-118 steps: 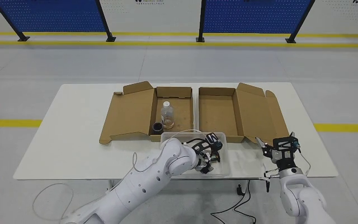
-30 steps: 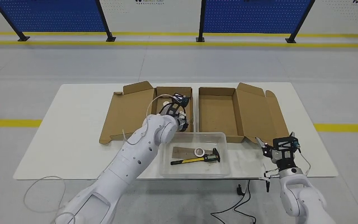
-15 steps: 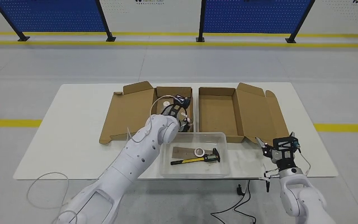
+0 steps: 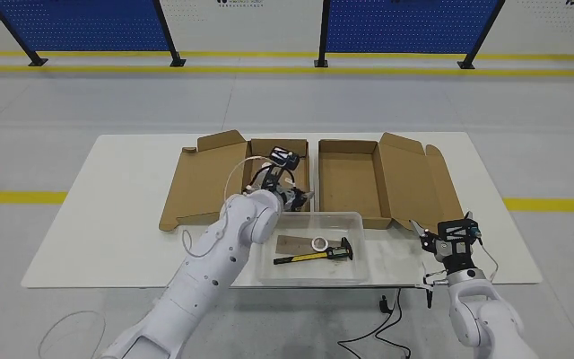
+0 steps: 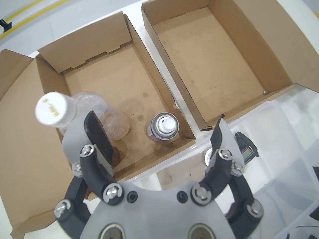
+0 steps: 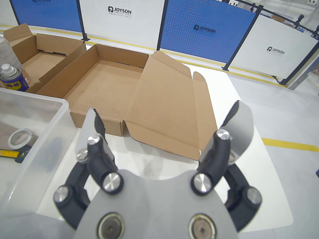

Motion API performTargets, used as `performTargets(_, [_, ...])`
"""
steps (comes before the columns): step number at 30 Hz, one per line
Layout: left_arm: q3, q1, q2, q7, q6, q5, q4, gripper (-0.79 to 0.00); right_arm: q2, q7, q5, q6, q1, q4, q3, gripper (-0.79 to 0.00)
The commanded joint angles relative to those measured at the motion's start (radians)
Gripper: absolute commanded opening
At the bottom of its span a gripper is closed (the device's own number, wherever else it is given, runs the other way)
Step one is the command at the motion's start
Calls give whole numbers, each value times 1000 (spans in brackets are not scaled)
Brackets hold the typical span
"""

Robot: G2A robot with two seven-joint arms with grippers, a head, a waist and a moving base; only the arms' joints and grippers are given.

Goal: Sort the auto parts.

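Spray can [image 5: 162, 127] upright in the near right corner of the left cardboard box [image 5: 99, 73], close to the wall shared with the right cardboard box [image 5: 211, 50]. Seen top-down from the left wrist: silver domed rim, white nozzle in the middle, no cap. Seen side-on from the right wrist: blue and yellow label, white nozzle, can [image 6: 11, 79] standing beyond the far edge of the clear plastic bin [image 6: 37, 115].

Clear bottle [image 5: 109, 123] with white cap, upright just left of the can, apart from it. Something dark on the box floor near the bottle, mostly hidden behind a finger; possibly a black ring, hard to tell.

Left jaws spread wide, holding nothing, touching nothing, hanging over the near edge of the left box with the can below and between the fingertips.

Right jaws likewise spread wide and empty, above the near right corner of the worktop [image 4: 117, 206], close to the right box's open lid.

Top view: left wrist over most of the left box's near end. Bin just near of the boxes, with a tape roll [image 4: 317, 242] and a yellow-and-black caliper lying inside.
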Motion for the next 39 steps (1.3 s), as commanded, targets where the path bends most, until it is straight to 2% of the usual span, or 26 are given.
performTargets(1, [-55,88,17,20,1,23,-118,0,0,0,0,0,0,0,0,0])
performTargets(5, [-151,235,46,57,-66,40,-281,0,0,0,0,0,0,0,0,0])
performTargets(9, [-240,362,68,84,-106,68,-388,0,0,0,0,0,0,0,0,0])
performTargets(15, [-355,528,88,211,-110,96,-488,0,0,0,0,0,0,0,0,0])
performTargets(19, [-431,641,96,325,-69,109,-523,0,0,0,0,0,0,0,0,0])
performTargets(22, [-487,709,100,366,-46,105,-545,0,0,0,0,0,0,0,0,0])
performTargets(28, [-594,808,106,418,5,105,-599,0,0,0,0,0,0,0,0,0])
performTargets(32, [-646,842,109,410,2,89,-621,0,0,0,0,0,0,0,0,0])
performTargets(39, [-646,842,109,410,2,89,-621,0,-2,-17,9,-2,7,-7,-3,0])
